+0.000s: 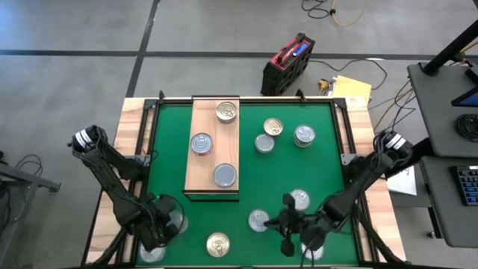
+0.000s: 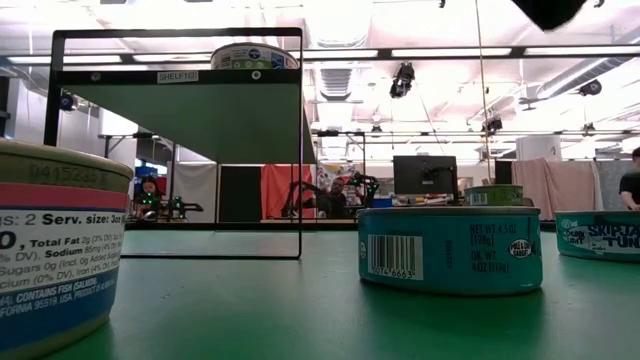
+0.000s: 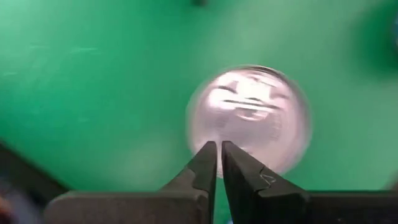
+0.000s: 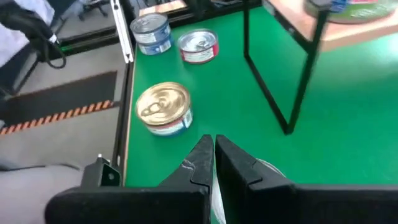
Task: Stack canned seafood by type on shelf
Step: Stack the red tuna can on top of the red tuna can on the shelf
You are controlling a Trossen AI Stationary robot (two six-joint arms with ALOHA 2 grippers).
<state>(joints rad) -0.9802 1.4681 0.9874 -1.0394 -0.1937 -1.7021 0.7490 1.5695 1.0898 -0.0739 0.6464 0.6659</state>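
Tins: I count small round flat metal cans of seafood, three on the light wooden shelf board (image 1: 203, 168), which stands on black legs over the green table mat (image 1: 314, 168). On the board, a gold-lidded tin (image 1: 226, 112) lies at the far end, a silver-lidded tin (image 1: 201, 143) sits mid-board, and a grey-lidded tin (image 1: 225, 175) lies at the near end; none is stacked.

Right of the board I see three more tins close together: a gold-topped one (image 1: 272, 128) and two silver ones (image 1: 264, 143) (image 1: 304, 135). Along the near edge lie a gold tin (image 1: 217, 243) and two silver tins (image 1: 258, 220) (image 1: 299, 199).

My left gripper (image 3: 218, 158) hangs above a silver-lidded tin (image 3: 249, 118) at the near left corner, fingers pressed together, gripping nothing. My right gripper (image 4: 213, 152) is raised at the near right, its fingers likewise together and empty.
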